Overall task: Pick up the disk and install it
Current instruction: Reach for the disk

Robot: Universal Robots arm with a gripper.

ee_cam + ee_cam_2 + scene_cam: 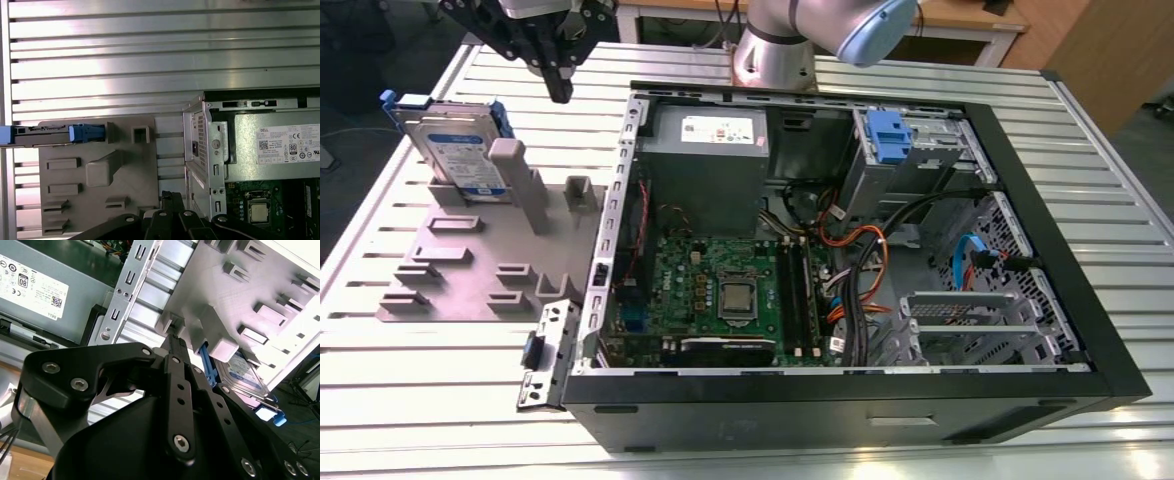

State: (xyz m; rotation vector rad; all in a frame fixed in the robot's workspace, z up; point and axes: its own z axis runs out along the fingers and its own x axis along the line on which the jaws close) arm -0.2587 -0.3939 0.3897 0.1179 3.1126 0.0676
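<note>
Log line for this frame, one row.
gripper: shut, empty, near grey slotted holder | disk: on edge in holder, not grasped | install: not done

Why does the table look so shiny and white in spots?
First wrist view: light bounces off the ribbed metal table, making a white patch. Second wrist view: the grey holder is washed out nearly white. Exterior view: the disk is evenly lit.

My exterior view looks down from high up, well apart from the black gripper (pixel 560 92). The first wrist view faces straight down past it, and the second slantwise, very near. All three share the grey slotted plastic holder (pixel 467 270) below the gripper.
</note>
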